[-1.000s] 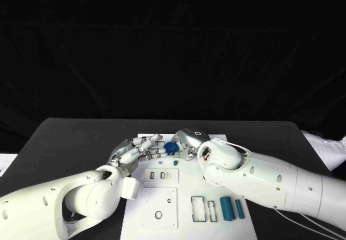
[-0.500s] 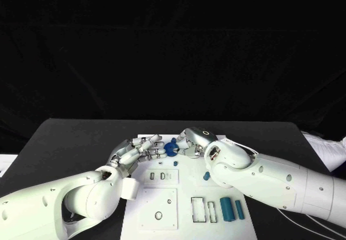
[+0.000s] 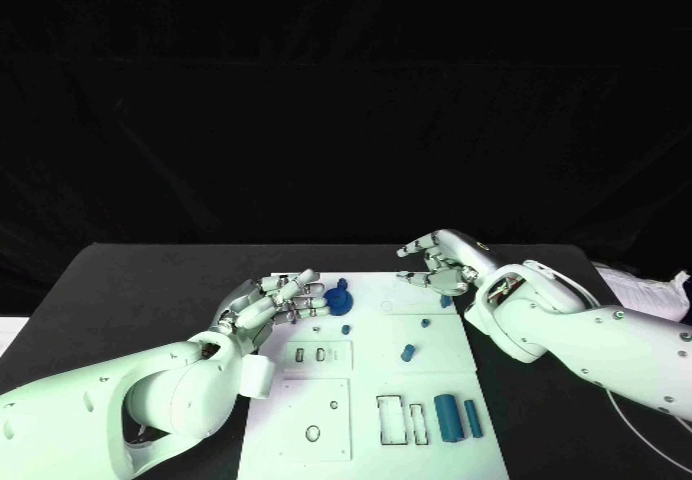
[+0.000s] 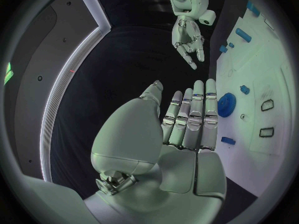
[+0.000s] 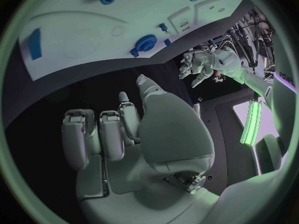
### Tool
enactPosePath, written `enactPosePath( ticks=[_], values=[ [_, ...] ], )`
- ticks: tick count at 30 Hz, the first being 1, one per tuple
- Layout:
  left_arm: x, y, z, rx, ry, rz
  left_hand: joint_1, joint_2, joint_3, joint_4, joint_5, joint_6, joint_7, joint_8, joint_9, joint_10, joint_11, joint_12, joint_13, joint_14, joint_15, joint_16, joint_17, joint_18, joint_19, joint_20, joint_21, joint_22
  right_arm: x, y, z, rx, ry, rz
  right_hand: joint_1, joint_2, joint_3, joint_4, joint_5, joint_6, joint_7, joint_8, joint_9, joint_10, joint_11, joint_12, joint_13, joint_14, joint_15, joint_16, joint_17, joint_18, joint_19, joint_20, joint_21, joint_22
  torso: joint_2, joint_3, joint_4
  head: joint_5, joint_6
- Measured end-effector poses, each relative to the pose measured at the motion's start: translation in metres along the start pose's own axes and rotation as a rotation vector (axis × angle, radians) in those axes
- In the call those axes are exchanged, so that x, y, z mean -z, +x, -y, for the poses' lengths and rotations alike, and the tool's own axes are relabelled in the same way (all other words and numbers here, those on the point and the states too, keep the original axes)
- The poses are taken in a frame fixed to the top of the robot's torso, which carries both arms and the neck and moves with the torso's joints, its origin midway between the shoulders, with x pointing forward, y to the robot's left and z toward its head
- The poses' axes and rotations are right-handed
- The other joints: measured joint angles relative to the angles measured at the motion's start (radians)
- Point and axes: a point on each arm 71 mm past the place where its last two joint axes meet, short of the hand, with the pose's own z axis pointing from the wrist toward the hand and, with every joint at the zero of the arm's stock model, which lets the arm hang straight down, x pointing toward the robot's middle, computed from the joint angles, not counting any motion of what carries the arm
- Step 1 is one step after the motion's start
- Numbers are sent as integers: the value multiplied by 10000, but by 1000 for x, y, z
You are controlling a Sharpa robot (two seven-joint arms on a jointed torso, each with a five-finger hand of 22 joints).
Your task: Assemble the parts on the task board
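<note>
Your blue gear (image 3: 338, 298) lies flat on the white board (image 3: 433, 420), just past the fingertips of your left hand (image 3: 274, 303), on their inner side. That hand holds nothing, its fingers stretched out side by side toward the gear and close to it, though you cannot tell whether they touch. Your right hand (image 3: 438, 262) is well off to the gear's far side, above the board's far right corner, fingers loosely curled and holding nothing. A small blue piece (image 3: 446, 300) lies just below it. For the gear, the left hand is plainly nearer.
</note>
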Motion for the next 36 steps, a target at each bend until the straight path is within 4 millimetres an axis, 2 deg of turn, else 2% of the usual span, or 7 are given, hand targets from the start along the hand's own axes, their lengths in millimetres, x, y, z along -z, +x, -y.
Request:
enactPosePath(
  ticks=[5, 9, 15, 22, 26, 36],
  values=[
    [-1, -1, -1, -7, -3, 23, 0, 0, 0, 0, 0, 0, 0, 0, 0, 0, 0, 0, 0, 0, 0, 0, -1, -1, 0, 0, 0, 0, 18, -16, 28, -371, 276, -104, 310, -128, 16, -295, -41, 67, 0, 0, 4, 0, 1, 2, -3, 0, 0, 0, 0, 0, 0, 0, 0, 0, -60, 53, -113, -11, -12],
    [-2, -2, -2, -15, -10, 51, 0, 0, 0, 0, 0, 0, 0, 0, 0, 0, 0, 0, 0, 0, 0, 0, -1, 0, 0, 0, 0, 1, 28, -19, 43, -516, 455, -297, 364, -155, 6, -368, -41, 93, -26, 0, 4, -1, 1, 3, -18, 0, 0, 0, -1, 0, 0, 0, 0, 4, -95, 94, -158, -5, -20],
    [-3, -4, -3, -25, -24, 93, 0, 0, 0, 0, 0, 0, 0, 0, 0, 0, 0, 0, 0, 0, 0, 0, -2, 0, 0, 0, 0, 1, 35, -20, 61, -555, 735, -504, 413, -182, 16, -433, -40, 93, -26, 0, 3, 0, 1, -33, -21, 0, 0, 0, 2, -1, 0, 0, 0, 8, -128, 159, -183, -51, -39],
    [-3, -5, -5, -29, -51, 130, 0, 0, 0, 0, 0, 0, 0, 1, 0, 0, 0, 0, 0, 0, 0, 0, -2, 0, 0, 0, 0, 1, 37, -13, 75, -526, 1005, -767, 452, -222, -40, -489, -40, 69, -3, 0, -17, -3, -1, -109, -33, 0, 0, 0, 7, 0, 0, 0, 0, 7, -129, 203, -191, -51, -61],
    [-3, -5, -5, -20, -57, 118, 0, 0, 0, 0, 0, 0, 0, 1, 0, 0, 0, 0, 0, 0, 0, 0, -3, 0, 0, 0, 0, 2, 37, -6, 81, -501, 1130, -915, 452, -222, -81, -529, -139, -69, 45, 0, -37, -35, -33, -117, -33, 0, 0, 0, 6, 0, 0, 0, 0, 7, -127, 205, -190, -42, -81],
    [-3, -5, -6, -7, -76, 116, 0, 0, 0, 0, 0, 0, 0, 1, 0, 0, 0, 0, 0, 0, 0, 0, -4, 0, 0, 0, 0, 2, 35, 10, 88, -278, 1190, -1200, 451, -222, -81, -529, -173, -81, 37, 0, -48, -35, -33, -117, -24, 0, 0, 39, 5, 0, 36, 36, 0, 6, -124, 198, -174, -9, -145]
  ],
)
